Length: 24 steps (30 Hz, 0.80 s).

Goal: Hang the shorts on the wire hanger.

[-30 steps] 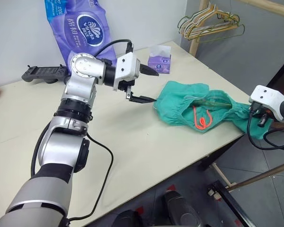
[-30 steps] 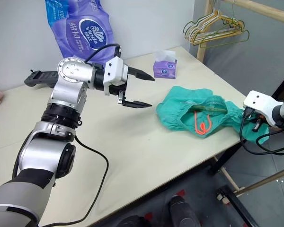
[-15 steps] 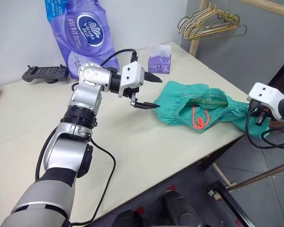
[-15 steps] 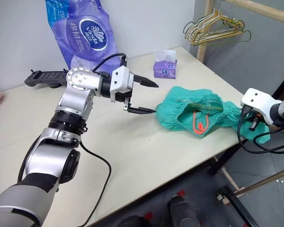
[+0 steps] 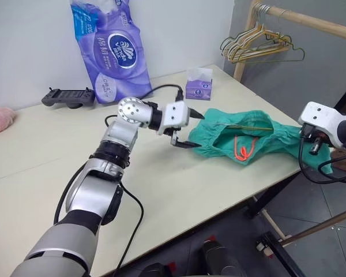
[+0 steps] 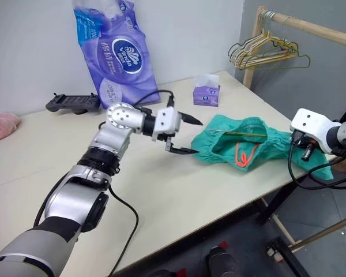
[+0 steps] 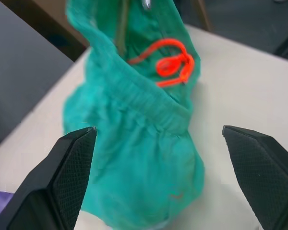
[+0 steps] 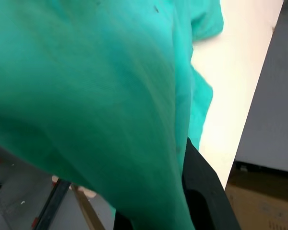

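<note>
Far left on the table, a pink cloth is seen at the edge, with a black controller lying further in near the wall. A purple tissue pack is propped upright against the wall just beside the controller. The left gripper is held low over the tabletop, fingers spread wide, nothing gripped; it is pointed at the near end of the shorts and sits just short of the fabric, contact not confirmed. In the left wrist view both fingertips are seen flanking the bunched teal cloth with the table visible around them. A small purple tissue box is set behind the gripper, apart from the shorts. The shorts are laid crumpled near the table's right edge, waistband opened toward the camera, orange drawstring looped inside the opening. The wire hanger is seen as a thin dark wire lying across the waistband opening; how far it is threaded in cannot be told. The far end of the shorts is draped off the table edge and is clamped in the right gripper, closed on the fabric; teal cloth is pressed against its finger in the right wrist view. Pale hangers are hung on a wooden rail at upper right.
</note>
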Each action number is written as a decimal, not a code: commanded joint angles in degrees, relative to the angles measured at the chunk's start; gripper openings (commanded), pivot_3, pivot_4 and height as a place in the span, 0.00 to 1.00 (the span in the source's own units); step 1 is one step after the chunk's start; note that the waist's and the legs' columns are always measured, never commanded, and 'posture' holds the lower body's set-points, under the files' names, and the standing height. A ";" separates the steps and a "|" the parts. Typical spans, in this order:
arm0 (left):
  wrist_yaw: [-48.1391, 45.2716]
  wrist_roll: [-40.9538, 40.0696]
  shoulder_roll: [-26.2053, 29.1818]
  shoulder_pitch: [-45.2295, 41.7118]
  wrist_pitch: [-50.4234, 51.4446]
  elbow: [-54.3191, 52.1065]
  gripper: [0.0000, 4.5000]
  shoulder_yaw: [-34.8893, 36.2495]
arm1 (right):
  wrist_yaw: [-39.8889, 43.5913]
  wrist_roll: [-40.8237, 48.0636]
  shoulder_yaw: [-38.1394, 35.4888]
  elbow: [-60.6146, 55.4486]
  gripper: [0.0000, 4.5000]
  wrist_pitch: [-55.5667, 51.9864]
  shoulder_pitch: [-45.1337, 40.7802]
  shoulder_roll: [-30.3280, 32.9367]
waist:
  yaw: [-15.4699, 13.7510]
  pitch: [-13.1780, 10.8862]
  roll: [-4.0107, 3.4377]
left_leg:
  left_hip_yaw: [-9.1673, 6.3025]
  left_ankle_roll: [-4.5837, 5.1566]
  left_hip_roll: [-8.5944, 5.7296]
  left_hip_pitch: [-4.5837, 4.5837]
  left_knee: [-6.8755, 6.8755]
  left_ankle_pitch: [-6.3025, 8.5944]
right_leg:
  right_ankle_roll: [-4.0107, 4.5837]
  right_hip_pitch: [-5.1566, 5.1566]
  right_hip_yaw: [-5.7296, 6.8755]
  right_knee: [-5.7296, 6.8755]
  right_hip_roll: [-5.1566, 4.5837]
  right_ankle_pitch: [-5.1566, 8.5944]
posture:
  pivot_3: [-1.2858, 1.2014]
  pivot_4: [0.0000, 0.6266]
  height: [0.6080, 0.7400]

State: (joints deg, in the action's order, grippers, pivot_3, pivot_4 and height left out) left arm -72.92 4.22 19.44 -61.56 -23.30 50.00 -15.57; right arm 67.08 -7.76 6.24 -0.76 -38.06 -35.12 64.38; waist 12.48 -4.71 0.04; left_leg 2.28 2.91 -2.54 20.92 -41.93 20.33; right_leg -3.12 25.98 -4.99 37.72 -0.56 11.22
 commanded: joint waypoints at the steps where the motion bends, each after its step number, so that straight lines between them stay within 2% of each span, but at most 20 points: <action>1: 8.52 3.96 -1.15 -4.55 -5.05 5.82 1.00 -0.22 | 0.14 0.87 -1.27 -3.93 0.00 -1.56 -2.05 1.45 | -0.01 0.00 0.00 | 0.01 0.01 0.00 0.01 0.00 0.01 | 0.00 0.01 0.00 0.00 0.00 0.00 | 0.42 0.00 1.00; 7: 13.91 5.88 -3.93 -7.70 -8.07 13.18 1.00 0.15 | 0.19 1.54 -1.54 -7.44 0.00 -2.94 -0.90 2.15 | 0.04 0.08 0.00 | 0.00 0.03 0.00 0.03 0.00 0.02 | 0.00 0.02 0.00 -0.02 0.00 0.00 | 0.42 0.00 1.00; 13: 12.13 8.95 -5.88 -6.55 -8.86 15.43 1.00 -2.72 | -0.23 2.97 -0.29 -12.09 0.00 -7.86 -5.15 0.57 | 0.37 0.16 -0.01 | 0.01 0.04 0.00 0.03 0.01 0.03 | 0.00 0.03 0.00 -0.02 0.00 0.00 | 0.41 0.00 1.00; 21: 24.64 15.75 -7.82 -8.62 -7.07 19.33 1.00 -5.36 | 1.09 6.92 1.92 -20.37 0.00 -16.63 -9.65 0.24 | 0.37 0.16 0.01 | -0.02 0.07 0.00 0.07 0.02 0.06 | -0.01 0.04 0.02 -0.06 -0.01 0.00 | 0.41 0.00 1.00; 24: 27.93 16.03 -8.67 -9.30 -6.37 20.32 0.87 -4.54 | 1.26 8.69 2.24 -23.20 0.00 -19.30 -9.70 0.69 | 0.40 0.17 0.01 | -0.03 0.08 0.00 0.07 0.02 0.07 | -0.01 0.04 0.03 -0.06 -0.01 0.00 | 0.41 0.00 1.00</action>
State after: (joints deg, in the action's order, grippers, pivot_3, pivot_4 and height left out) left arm -47.16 20.17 11.53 -68.40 -29.99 70.57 -20.59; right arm 68.07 -0.95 9.48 -20.68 -56.28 -43.30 64.82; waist 12.87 -4.55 0.05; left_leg 2.25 2.99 -2.53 20.99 -41.92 20.40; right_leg -3.13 26.02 -4.95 37.66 -0.57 11.23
